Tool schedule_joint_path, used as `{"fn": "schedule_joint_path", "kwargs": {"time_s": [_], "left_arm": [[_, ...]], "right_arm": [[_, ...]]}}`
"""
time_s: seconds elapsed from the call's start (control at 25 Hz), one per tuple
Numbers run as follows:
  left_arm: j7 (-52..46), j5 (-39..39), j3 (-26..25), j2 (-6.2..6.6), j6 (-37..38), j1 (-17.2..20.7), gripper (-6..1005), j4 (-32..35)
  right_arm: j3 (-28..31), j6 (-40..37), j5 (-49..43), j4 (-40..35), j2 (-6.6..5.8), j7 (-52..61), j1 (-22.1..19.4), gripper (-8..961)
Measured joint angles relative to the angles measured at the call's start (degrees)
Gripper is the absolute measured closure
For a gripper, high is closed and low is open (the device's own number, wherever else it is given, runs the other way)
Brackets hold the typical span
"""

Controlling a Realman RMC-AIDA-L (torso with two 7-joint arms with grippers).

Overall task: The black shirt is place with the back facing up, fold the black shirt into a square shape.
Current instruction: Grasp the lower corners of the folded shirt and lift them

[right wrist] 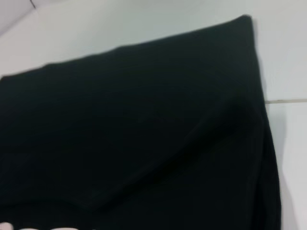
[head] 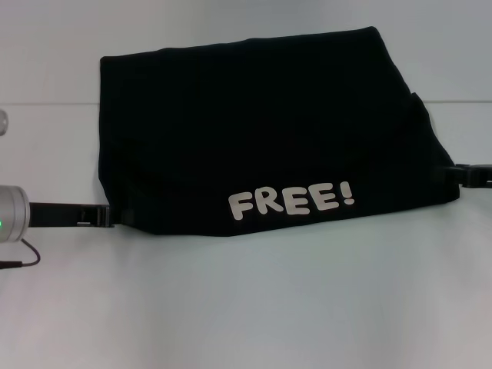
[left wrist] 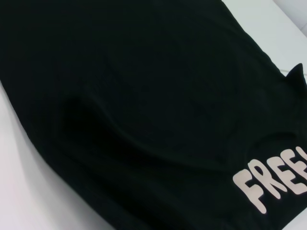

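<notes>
Left end effector [head: 104, 214] and right end effector [head: 455, 174] at black shirt's [head: 261, 131] side edges, grip state unclear; long axis left-right, "FREE!" print [head: 292, 201] nearest robot.

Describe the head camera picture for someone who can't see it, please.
A black shirt, folded into a wide block with white "FREE!" lettering near its front edge, lies on a white table. The left gripper and the right gripper reach in at table level, one at each front corner.
</notes>
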Motion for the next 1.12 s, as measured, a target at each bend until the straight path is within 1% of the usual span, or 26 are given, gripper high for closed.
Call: {"fn": "schedule_joint_path", "kwargs": {"time_s": [0.16,0.4,0.6,0.88,1.12], "left_arm": [[0.0,0.0,-0.2,0.1,-0.1,-0.2,1001,0.0],[0.0,0.0,-0.3,0.2,-0.2,-0.3,1001,0.0],[0.0,-0.1,-0.3,0.31,-0.3,-0.5,1001,0.0],[0.0,-0.1,-0.2,0.31,-0.4,-0.8,1001,0.0],[0.0,-0.1,-0.1,0.28,-0.5,-1.0,1000,0.0]], "right_arm": [[-4.3,3.4,-0.4,0.7,0.68,2.3,1.4,547],[-5.5,6.0,-0.5,3.3,0.88,2.6,2.8,445],[-5.3,6.7,-0.5,3.3,1.06,2.6,2.5,454],[-5.2,6.9,-0.5,3.2,0.82,2.6,2.0,454],[-5.5,8.4,-0.5,3.4,1.04,2.6,1.8,453]]}}
